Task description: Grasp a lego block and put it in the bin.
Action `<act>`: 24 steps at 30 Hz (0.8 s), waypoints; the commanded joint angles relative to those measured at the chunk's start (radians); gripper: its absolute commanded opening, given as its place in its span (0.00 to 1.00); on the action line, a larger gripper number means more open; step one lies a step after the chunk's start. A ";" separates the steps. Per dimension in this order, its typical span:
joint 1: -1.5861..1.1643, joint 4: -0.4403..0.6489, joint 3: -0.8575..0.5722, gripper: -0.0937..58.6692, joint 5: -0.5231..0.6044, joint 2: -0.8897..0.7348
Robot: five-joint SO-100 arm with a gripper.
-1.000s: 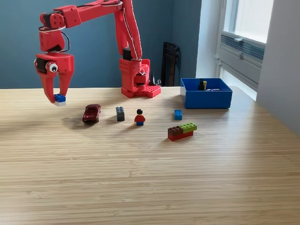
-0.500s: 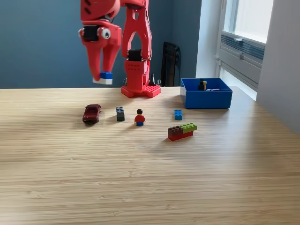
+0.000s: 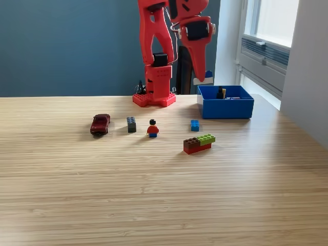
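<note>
In the exterior view my red gripper hangs in the air just left of the bin's left wall, fingers pointing down. It is shut on a small blue and white lego block, which shows at the fingertips. The bin is a blue, low-walled box at the back right of the table, with a few small pieces inside. More lego lies on the table: a dark grey block, a small blue block, and a brown, green and red stack.
A dark red toy car and a minifigure stand in the row with the loose blocks. The arm's red base sits at the back centre. A window and a wall bound the exterior view's right.
The arm has swung from the exterior view's left across to the right, carrying the blue and white block up and over to beside the bin. The things on the table have not moved.
</note>
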 commanded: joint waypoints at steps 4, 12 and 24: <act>-0.354 0.000 0.028 0.00 -0.048 0.063; -0.627 0.000 0.132 0.00 -0.129 0.063; -0.706 0.000 0.173 0.19 -0.235 0.063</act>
